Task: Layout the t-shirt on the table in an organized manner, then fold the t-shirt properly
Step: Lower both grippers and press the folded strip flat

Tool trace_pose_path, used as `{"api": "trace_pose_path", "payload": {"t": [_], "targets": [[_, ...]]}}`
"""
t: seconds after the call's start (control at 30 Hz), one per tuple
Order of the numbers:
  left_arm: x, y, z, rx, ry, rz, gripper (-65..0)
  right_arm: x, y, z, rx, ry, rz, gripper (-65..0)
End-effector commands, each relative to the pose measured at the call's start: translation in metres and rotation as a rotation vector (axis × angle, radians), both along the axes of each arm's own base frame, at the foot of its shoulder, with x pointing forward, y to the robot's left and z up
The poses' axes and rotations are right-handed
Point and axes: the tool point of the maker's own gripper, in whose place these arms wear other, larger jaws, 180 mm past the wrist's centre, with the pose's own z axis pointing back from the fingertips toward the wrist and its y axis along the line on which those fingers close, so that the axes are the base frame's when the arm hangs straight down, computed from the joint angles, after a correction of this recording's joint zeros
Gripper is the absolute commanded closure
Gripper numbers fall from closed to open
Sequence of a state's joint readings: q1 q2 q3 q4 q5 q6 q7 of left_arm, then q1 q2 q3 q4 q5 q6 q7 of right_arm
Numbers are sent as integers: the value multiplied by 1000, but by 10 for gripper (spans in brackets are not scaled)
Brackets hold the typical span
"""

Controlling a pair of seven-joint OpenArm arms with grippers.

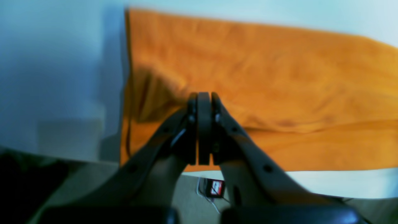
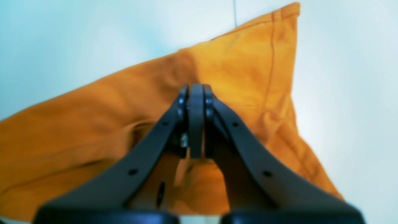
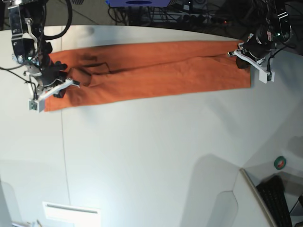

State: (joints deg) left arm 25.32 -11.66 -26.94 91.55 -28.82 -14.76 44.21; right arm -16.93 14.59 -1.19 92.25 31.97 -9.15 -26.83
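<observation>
The t-shirt (image 3: 151, 71) lies as a long narrow orange strip across the upper part of the base view, on the white table (image 3: 151, 156), already doubled lengthwise by the look of it. So this reads as the folding stage, with the strip still being straightened.

At the upper right of the base view, the left gripper (image 3: 246, 53) sits at that end of the strip. Its wrist view shows the jaws pressed together over the cloth (image 1: 279, 77); whether a fold of fabric is pinched between them I cannot tell, because the tips hide the contact.

At the left edge of the base view, the right gripper (image 3: 56, 84) is at the other end. In its wrist view the jaws are likewise together, with the hemmed corner (image 2: 279, 18) rising toward the top of the frame. Fabric bunches and wrinkles around the tips there, which suggests a grip, but the pinch itself is not visible.

The next move, as I judge it, is to shift and straighten the strip with its ends kept apart, keeping both edges level.

Nothing lies on the open table below the strip. A thin dark seam (image 3: 64, 156) runs down the left side, harmless. A round green-and-red thing (image 3: 280, 162) sits low at the right edge, well apart. The creases near the left end could carry into the fold.
</observation>
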Motion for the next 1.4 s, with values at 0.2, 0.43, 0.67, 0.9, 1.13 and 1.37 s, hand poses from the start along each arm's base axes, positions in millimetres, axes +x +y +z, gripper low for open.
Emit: {"api": "trace_pose_path", "payload": {"t": [0.2,0.43,0.67,0.9,1.13,1.37], "targets": [[19,9,-30,78,73,-41,0,-9,-26,-37,-39,97,-50,0],[62,0,-29,101,45,-91,0,-25,-51,-53,-61,140,-121,0],[90,-8,-22,96,11,-114,0,-40,-59,-56,-60,155,-155,0],[102,-7,-1,119,-54,-122,0,-26,-44,-31,-50,28,-153,0],[86,21,52,220,-168,-88,0,-13,-27,18,-35,-107,-108,0],[62,50,62,97,-233,-16,0,-11,-24,28,-31,-133,-99,0]]}}
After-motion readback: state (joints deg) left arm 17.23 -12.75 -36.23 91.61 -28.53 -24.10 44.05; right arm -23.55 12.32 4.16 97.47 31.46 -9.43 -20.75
